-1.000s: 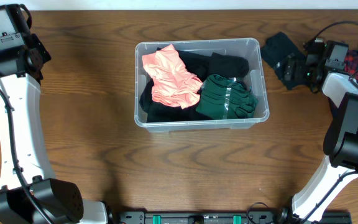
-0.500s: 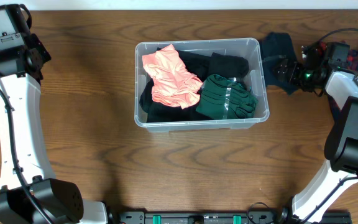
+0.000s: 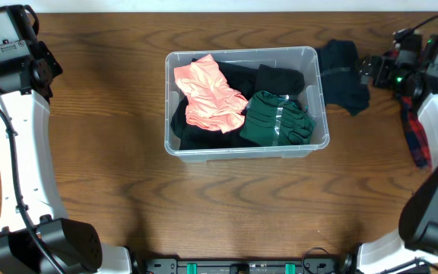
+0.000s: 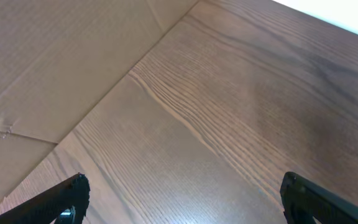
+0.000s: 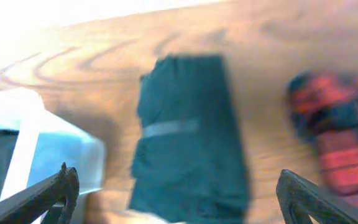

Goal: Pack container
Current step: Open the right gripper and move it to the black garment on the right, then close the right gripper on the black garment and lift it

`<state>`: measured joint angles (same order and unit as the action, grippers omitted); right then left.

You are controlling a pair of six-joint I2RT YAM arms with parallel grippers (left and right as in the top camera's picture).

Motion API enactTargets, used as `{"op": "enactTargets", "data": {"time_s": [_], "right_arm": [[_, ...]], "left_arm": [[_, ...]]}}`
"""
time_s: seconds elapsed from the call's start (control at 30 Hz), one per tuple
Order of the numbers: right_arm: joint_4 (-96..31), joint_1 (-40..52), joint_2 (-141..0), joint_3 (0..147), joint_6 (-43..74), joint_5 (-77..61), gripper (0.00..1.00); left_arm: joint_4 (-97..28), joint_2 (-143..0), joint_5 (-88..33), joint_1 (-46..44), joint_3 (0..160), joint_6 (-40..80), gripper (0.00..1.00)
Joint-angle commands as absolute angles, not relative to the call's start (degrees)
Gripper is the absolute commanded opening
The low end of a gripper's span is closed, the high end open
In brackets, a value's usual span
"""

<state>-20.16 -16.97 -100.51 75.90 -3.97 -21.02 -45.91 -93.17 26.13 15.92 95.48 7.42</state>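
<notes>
The clear container [image 3: 245, 153] stands mid-table and holds a pink garment [image 3: 207, 91], a green one [image 3: 277, 118] and black ones [image 3: 280, 78]. Just right of it, a dark teal garment [image 3: 342, 74] lies flat on the wood. My right gripper [image 3: 365, 70] is open at that garment's right edge. In the right wrist view the right gripper [image 5: 178, 186] is spread wide over the teal garment [image 5: 188, 130], with nothing between the jaws and the container's corner [image 5: 48, 155] at the left. My left gripper [image 3: 46, 67] is open at the far left, and the left wrist view shows the left gripper [image 4: 184, 186] over bare wood.
A red plaid garment [image 3: 413, 137] lies along the right table edge under my right arm, and the plaid cloth [image 5: 337, 134] also shows blurred in the right wrist view. Beyond the table's far left corner there is a tan surface [image 4: 42, 62].
My right arm has drawn back to the right and toward the far edge, off the teal garment. The plaid cloth under it now shows. The left arm has not moved.
</notes>
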Motion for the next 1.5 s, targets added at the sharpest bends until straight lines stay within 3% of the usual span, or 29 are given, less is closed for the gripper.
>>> {"op": "enactTargets", "data": {"time_s": [0.0, 0.53, 1.13, 1.47], "right_arm": [[-19.9, -16.8, -101.6, 75.7, -11.8, -14.0, 0.99], [-9.8, -17.0, -116.4, 75.7, -17.0, -20.4, 0.99], [-9.4, -16.8, -126.7, 75.7, -14.9, -20.4, 0.99], [-11.6, -16.9, -126.7, 75.7, -14.6, -19.5, 0.84]], "left_arm": [[-45.9, -93.2, 27.1, 16.1, 95.5, 7.1, 0.98], [-45.9, -93.2, 27.1, 16.1, 95.5, 7.1, 0.98], [-45.9, -93.2, 27.1, 16.1, 95.5, 7.1, 0.98], [-45.9, -93.2, 27.1, 16.1, 95.5, 7.1, 0.98]]}}
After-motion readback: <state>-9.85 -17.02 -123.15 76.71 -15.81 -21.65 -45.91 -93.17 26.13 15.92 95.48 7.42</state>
